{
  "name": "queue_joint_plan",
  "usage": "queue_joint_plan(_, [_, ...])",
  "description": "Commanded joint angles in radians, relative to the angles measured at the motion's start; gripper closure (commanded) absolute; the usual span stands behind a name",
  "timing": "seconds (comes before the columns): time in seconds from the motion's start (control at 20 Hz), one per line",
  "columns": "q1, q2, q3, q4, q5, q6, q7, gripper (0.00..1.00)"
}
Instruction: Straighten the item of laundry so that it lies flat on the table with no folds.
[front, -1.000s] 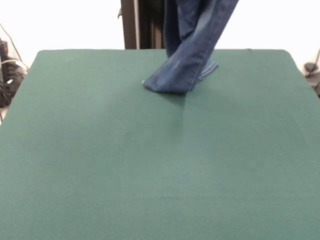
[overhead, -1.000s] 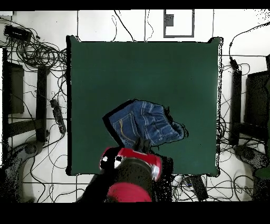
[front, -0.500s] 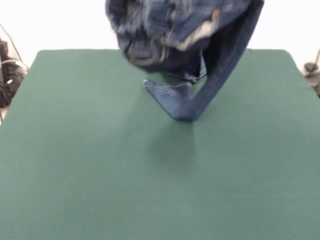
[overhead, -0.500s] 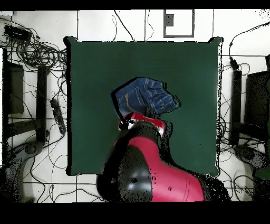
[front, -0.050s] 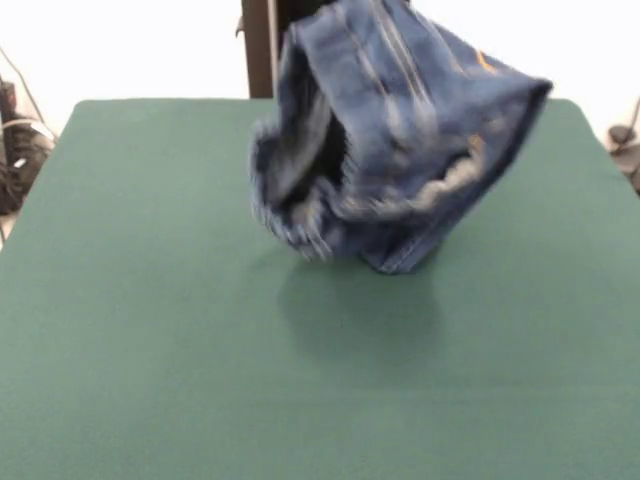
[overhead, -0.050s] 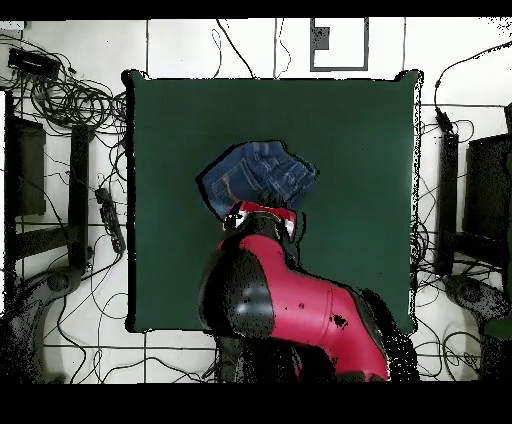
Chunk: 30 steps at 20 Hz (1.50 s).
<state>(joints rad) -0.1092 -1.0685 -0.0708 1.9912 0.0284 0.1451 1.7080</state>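
The item of laundry is a pair of blue jeans (front, -0.050s: 390, 150), bunched into a loose, blurred bundle. It hangs over the middle of the green table (front, -0.050s: 120, 300), its lowest fold resting on the cloth. Seen from overhead, the jeans (overhead, -0.050s: 255, 175) spread out just beyond the arm's red wrist. The gripper (overhead, -0.050s: 262, 212) sits under that wrist, over the jeans' near edge, and holds them up. In the front view the gripper is hidden above and behind the denim.
The red and black arm (overhead, -0.050s: 290, 310) reaches over the near half of the table (overhead, -0.050s: 360, 130) in the overhead view. Cables (overhead, -0.050s: 70, 100) and dark stands (overhead, -0.050s: 80, 190) ring the table on the floor. A dark post (front, -0.050s: 258, 48) stands behind the far edge.
The arm has reached further out over the table, carrying the jeans toward its middle. The trailing leg still rests on the cloth, behind the bundled jeans.
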Motion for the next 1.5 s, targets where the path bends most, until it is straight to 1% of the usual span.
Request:
queue_joint_plan(0.05, [0.019,0.018,0.121,0.065,-0.024,-0.003,0.124,0.00])
queue_joint_plan(0.25, [0.018,0.035,0.119,0.035,-0.025,0.016,0.126,0.00])
queue_joint_plan(0.55, [0.041,0.079,0.090,-0.021,-0.046,-0.020,0.127,0.00])
queue_joint_plan(0.65, [0.055,0.096,0.070,-0.048,-0.044,0.003,0.126,0.00])
queue_joint_plan(0.7, [0.048,0.106,0.078,-0.055,-0.040,0.005,0.126,0.00])
queue_joint_plan(0.8, [0.045,0.144,0.083,-0.075,-0.026,0.030,0.130,0.00])
queue_joint_plan(1.05, [0.091,0.275,0.020,-0.156,-0.011,-0.005,0.165,0.00])
queue_joint_plan(1.15, [0.106,0.315,0.000,-0.190,0.002,0.035,0.173,0.00])
queue_joint_plan(1.3, [0.098,0.368,0.003,-0.253,0.012,0.115,0.157,0.00])
queue_joint_plan(1.5, [0.098,0.427,-0.002,-0.313,0.011,0.130,0.145,0.00])
